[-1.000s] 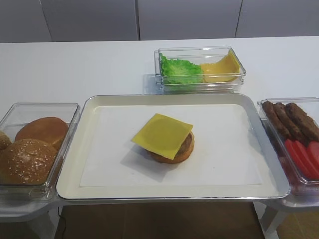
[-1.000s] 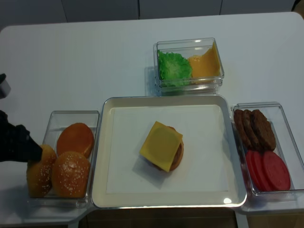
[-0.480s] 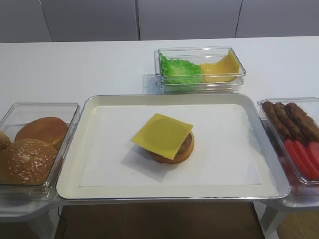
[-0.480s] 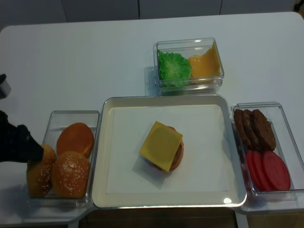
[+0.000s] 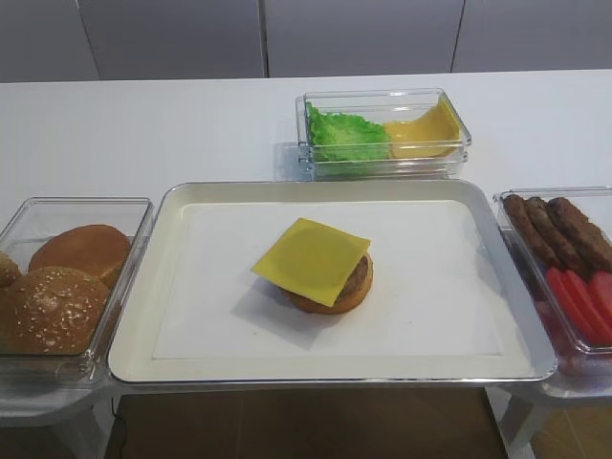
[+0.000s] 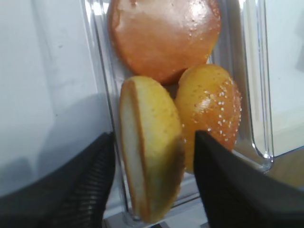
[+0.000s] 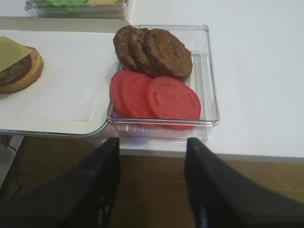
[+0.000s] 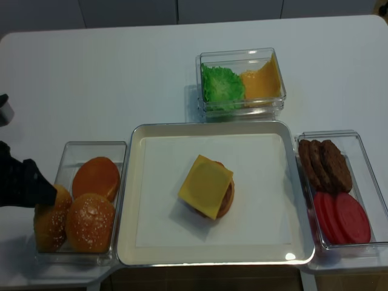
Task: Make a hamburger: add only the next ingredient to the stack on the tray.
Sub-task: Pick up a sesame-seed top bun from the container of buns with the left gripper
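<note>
Straddling an on-edge sesame bun [image 6: 151,166], the left hand [image 6: 154,185] gapes unclenched; only the left wrist view shows that.

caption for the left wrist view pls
Left tool open astride an on-edge sesame bun top in the clear bin.

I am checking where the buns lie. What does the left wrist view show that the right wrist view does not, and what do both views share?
Of the two, only the left wrist view shows the clear bun bin: a smooth brown bun, a sesame bun top, and a bun standing on edge between the left gripper's open fingers. The right wrist view shows the patties, red tomato slices, the tray and the cheese-topped stack. Both share the white table and a dark finger pair at the bottom.
</note>
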